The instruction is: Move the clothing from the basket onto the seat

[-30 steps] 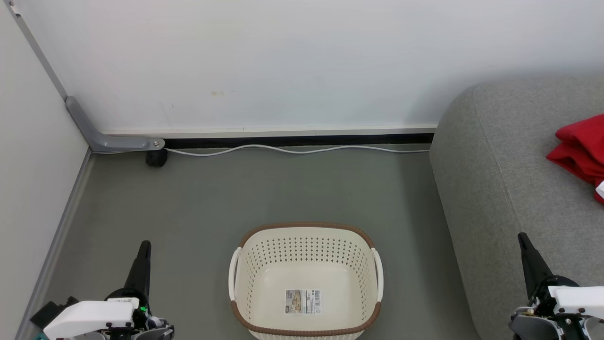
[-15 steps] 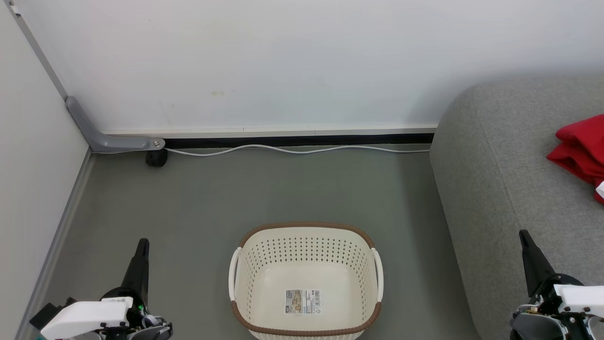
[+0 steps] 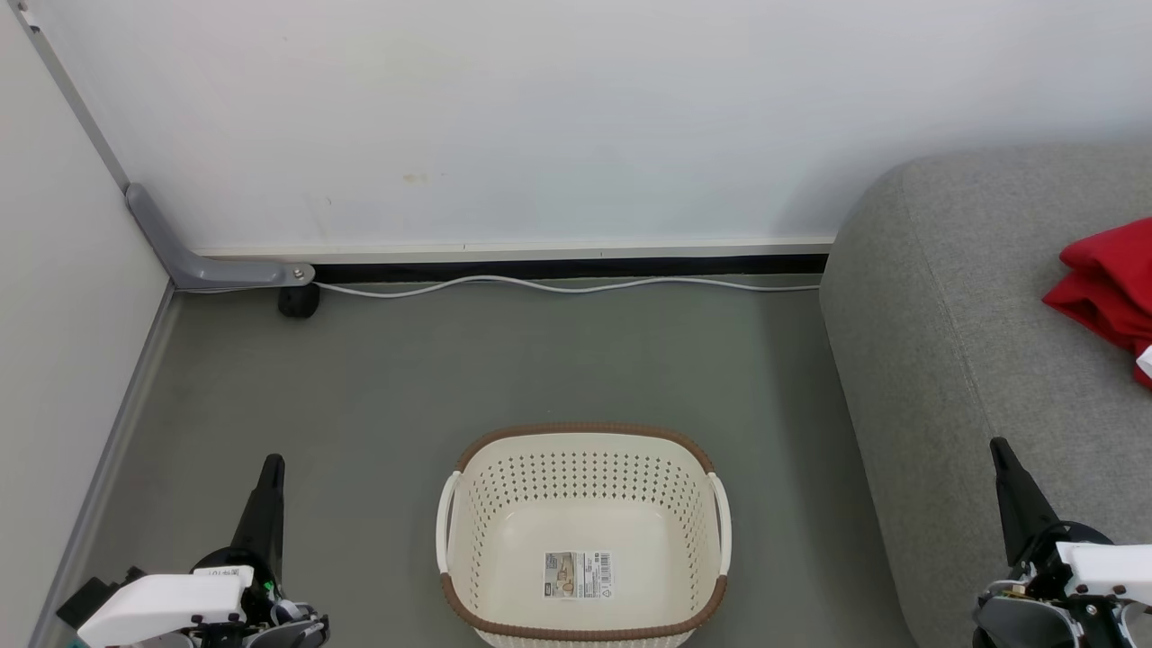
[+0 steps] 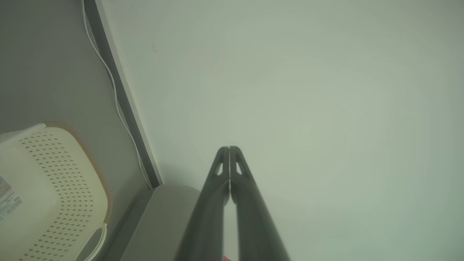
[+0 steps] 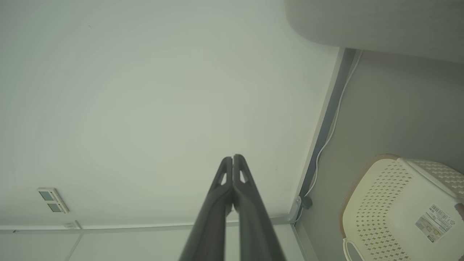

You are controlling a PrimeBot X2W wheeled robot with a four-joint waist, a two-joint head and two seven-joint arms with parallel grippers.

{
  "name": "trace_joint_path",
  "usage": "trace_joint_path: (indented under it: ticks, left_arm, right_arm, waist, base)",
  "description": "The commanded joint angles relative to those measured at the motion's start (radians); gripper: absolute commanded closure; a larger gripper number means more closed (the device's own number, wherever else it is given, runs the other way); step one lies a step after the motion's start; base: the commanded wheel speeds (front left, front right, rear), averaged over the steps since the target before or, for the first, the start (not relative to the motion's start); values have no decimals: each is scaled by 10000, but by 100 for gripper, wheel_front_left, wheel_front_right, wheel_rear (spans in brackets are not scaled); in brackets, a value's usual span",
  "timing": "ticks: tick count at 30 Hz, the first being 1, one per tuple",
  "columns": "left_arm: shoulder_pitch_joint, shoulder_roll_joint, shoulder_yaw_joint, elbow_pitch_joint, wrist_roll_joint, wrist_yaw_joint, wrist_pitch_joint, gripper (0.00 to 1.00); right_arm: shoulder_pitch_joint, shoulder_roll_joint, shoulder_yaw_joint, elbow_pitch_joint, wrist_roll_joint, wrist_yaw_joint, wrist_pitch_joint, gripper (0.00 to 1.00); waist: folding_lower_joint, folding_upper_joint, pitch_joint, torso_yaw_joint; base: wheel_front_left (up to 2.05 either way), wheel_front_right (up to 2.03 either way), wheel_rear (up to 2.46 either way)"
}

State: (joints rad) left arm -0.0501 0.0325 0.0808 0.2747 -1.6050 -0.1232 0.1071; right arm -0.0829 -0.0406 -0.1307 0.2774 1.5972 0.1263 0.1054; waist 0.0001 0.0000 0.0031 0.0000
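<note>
The cream basket [image 3: 583, 450] with a brown rim stands on the floor at the bottom centre, holding nothing but a label sticker on its bottom. Red clothing [image 3: 1109, 283] lies bunched on the grey seat [image 3: 972, 315] at the right edge. My left gripper [image 3: 272, 463] is shut at the lower left, well left of the basket, fingers pointing up. Over the seat's front edge at the lower right, my right gripper [image 3: 997, 445] is shut too. Both wrist views show closed fingertips, left gripper [image 4: 229, 148] and right gripper [image 5: 232, 156], against the white wall, with the basket [image 4: 54, 174] [image 5: 395, 203] off to the side.
A white wall runs across the back with a pale cable [image 3: 558, 285] along its foot. A grey bracket [image 3: 193, 261] and a black caster [image 3: 298, 301] sit in the left corner, by a side panel. Grey floor [image 3: 504, 369] surrounds the basket.
Both grippers shifted slightly upward in the head view in the first half second, then held still. Basket and clothing have not moved.
</note>
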Motion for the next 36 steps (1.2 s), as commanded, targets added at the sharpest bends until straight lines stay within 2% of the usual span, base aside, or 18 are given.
trace_joint_path:
  ticks: [1, 36]
  left_arm:
    - [-580, 177, 330, -293, -36, -75, 61, 100]
    - [-580, 177, 329, -294, -37, -75, 61, 100]
  right_arm:
    - [-251, -97, 166, -326, 112, 44, 80, 100]
    - [-250, -97, 168, -326, 114, 44, 79, 100]
  waist:
    - [0, 0, 0, 0]
    - [0, 0, 0, 0]
  base:
    - [0, 0, 0]
    - [0, 0, 0]
